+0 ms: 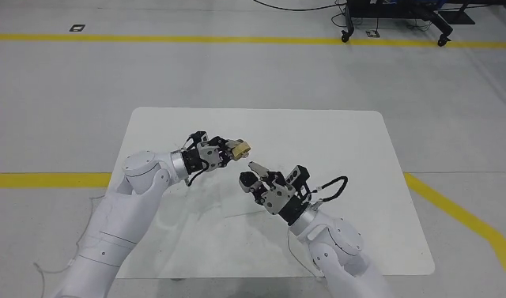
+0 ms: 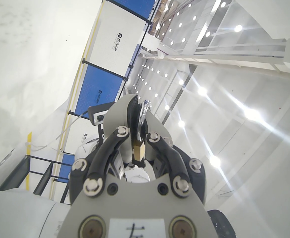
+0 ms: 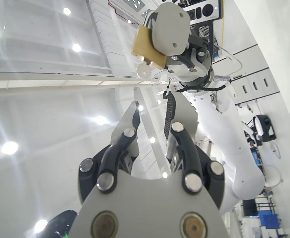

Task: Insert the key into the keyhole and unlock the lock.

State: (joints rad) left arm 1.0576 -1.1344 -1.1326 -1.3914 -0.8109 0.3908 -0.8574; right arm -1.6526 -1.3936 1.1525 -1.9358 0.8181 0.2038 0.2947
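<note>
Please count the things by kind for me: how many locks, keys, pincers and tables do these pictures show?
lock: 1
key: 1, at the lock's lower end
pincers: 2, the left pincer shut on the lock, the right pincer open and empty
table: 1
Total: 5

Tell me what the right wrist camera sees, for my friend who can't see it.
The left gripper holds a brass padlock, with a pale round key sticking out of its bottom end. In front, the right gripper is open and empty, pointing toward the padlock.
</note>
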